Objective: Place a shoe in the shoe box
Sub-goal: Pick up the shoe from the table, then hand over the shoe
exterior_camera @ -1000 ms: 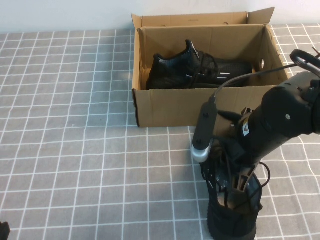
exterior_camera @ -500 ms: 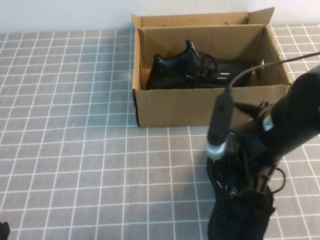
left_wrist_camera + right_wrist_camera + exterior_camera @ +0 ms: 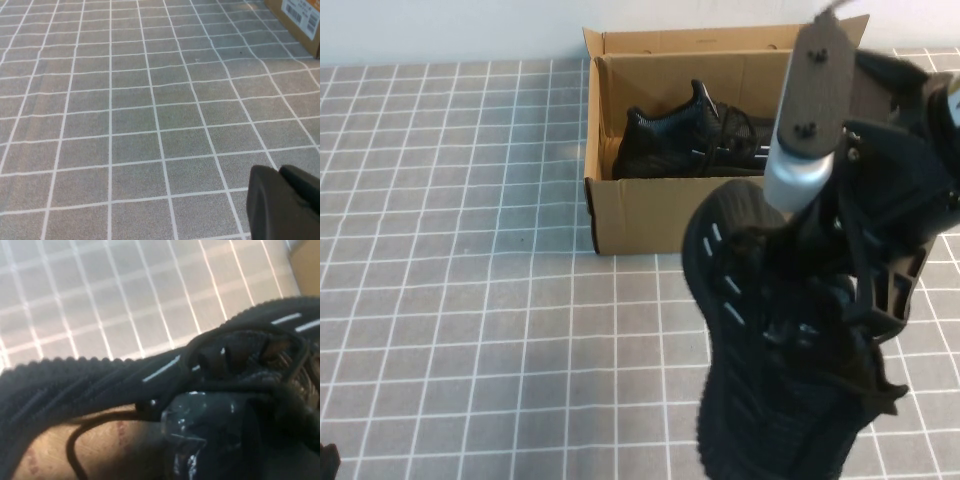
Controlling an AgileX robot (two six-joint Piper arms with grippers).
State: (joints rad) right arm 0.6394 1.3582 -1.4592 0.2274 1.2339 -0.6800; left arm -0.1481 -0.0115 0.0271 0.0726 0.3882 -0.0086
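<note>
Two black sneakers: the shoe [image 3: 775, 370] hangs at lower right, pinched by the right gripper [image 3: 820, 290]; the second sneaker [image 3: 705, 140] lies in the one shoe box [image 3: 640, 215], upper centre. Left gripper [image 3: 285, 202], fingers pressed together, lower left.

Black shoe [image 3: 100, 380] well above grid tablecloth [image 3: 125, 295]

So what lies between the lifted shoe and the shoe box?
In the high view, nothing shows between the shoe, held by the right gripper, and the shoe box. The left gripper is shut, parked elsewhere.
</note>
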